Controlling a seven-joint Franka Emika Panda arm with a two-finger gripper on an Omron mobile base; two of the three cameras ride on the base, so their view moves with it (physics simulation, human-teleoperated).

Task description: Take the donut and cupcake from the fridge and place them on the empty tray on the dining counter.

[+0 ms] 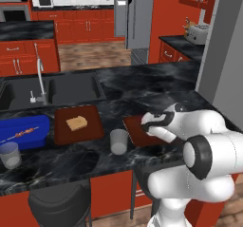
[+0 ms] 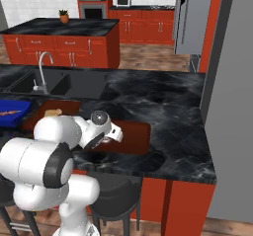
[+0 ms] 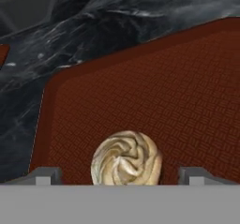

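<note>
The cupcake (image 3: pixel 126 158), a small swirl of pale cream, sits on the dark red-brown tray (image 3: pixel 164 92) near its front left corner. My gripper (image 3: pixel 121 176) hovers just over it, open, with a fingertip well clear on each side and touching nothing. From the base views the white hand hangs low over the same tray (image 1: pixel 134 125) (image 2: pixel 137 135) on the black dining counter (image 1: pixel 142 86) (image 2: pixel 163 101), and it hides the cupcake there. The grey fridge (image 1: pixel 135 17) (image 2: pixel 190 18) stands far behind. The donut is out of view.
A like tray holding a bread slice (image 1: pixel 78 124) lies left of the tray, with a blue tray (image 1: pixel 23 131) beyond it. One glass (image 1: pixel 118 141) stands just left of the tray, another (image 1: pixel 9 155) at the far left. Sink and faucet (image 1: pixel 40 83) sit behind; stools (image 1: pixel 59 204) stand below.
</note>
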